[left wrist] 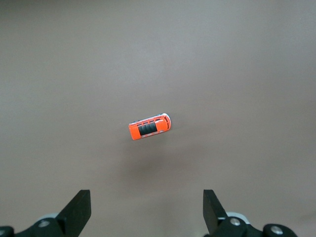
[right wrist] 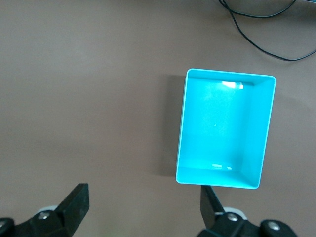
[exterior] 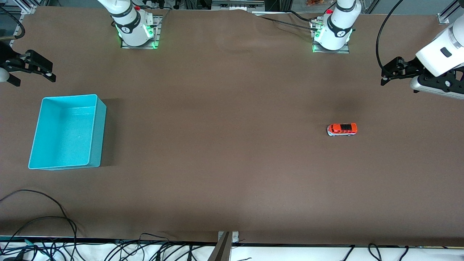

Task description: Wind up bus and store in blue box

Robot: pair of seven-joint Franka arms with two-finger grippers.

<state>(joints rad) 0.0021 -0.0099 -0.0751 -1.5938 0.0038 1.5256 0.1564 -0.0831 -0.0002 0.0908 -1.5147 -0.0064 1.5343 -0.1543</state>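
The bus [exterior: 342, 129], a small orange-red toy with a dark roof panel, stands on the brown table toward the left arm's end. It also shows in the left wrist view [left wrist: 150, 127]. My left gripper [exterior: 385, 77] hovers open and empty above the table's end, off to the side of the bus; its fingertips [left wrist: 80, 200] stand wide apart. The blue box [exterior: 98, 134], an empty turquoise bin, stands toward the right arm's end and shows in the right wrist view [right wrist: 222, 128]. My right gripper [exterior: 34, 78] hovers open and empty beside the box, nearer the bases.
Both arm bases [exterior: 136, 30] [exterior: 331, 34] stand along the table's edge farthest from the front camera. Loose black cables [exterior: 43, 217] lie along the near edge. A metal bracket [exterior: 226, 243] sits at the middle of the near edge.
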